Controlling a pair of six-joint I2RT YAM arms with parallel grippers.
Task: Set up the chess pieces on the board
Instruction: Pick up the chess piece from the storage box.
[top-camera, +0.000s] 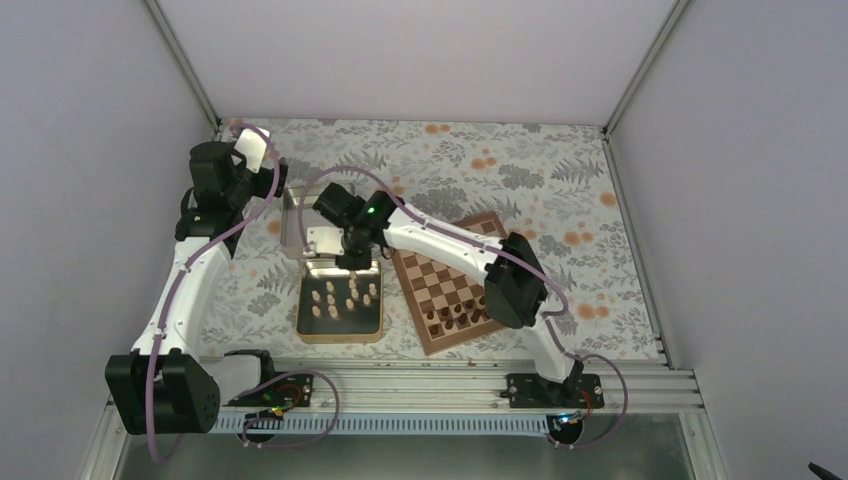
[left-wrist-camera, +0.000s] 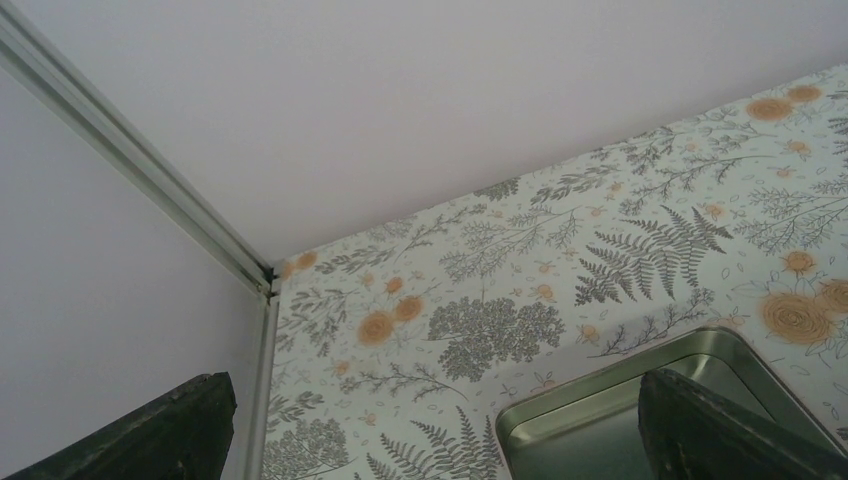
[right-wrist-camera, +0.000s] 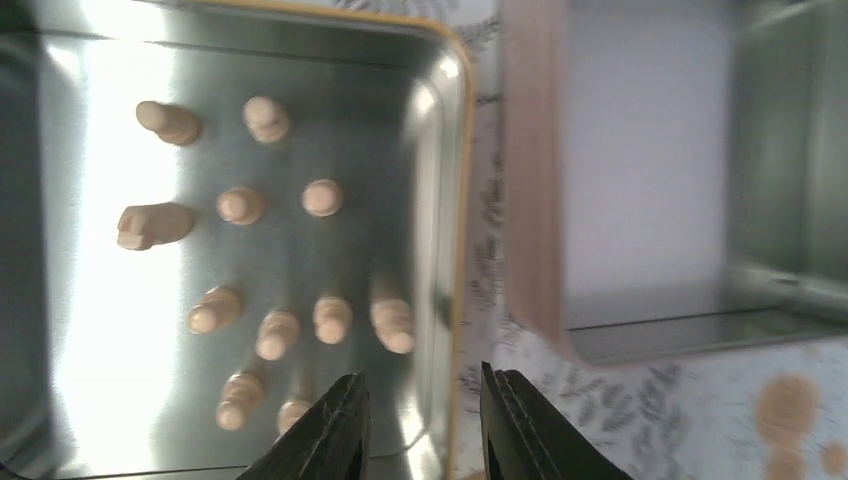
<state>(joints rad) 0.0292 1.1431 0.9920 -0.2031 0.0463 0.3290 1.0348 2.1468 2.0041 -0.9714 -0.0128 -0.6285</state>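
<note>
The pale chess pieces (top-camera: 340, 297) are not on the board (top-camera: 440, 268). The ones I can see are in a shallow metal tin (top-camera: 340, 338) lying just left of the board. They all stand upright. In the right wrist view I count about eleven of them (right-wrist-camera: 330, 318) inside its yellow rim (right-wrist-camera: 455, 200).

The board is turned at an angle, and dark chessmen (top-camera: 455, 315) crowd its near rows.

My right gripper (top-camera: 350, 262) hangs left of the board over the tin's far edge. Its jaws are parted with nothing between them (right-wrist-camera: 420, 430), and the rim shows in the gap.

Beyond that tin, farther from the board, sits a second silver tin (top-camera: 291, 215).

Well left of the board, my left gripper (top-camera: 250, 150) is raised towards the far corner. Its fingers (left-wrist-camera: 720, 430) are spread wide and empty above the second tin's corner (left-wrist-camera: 560, 420).
</note>
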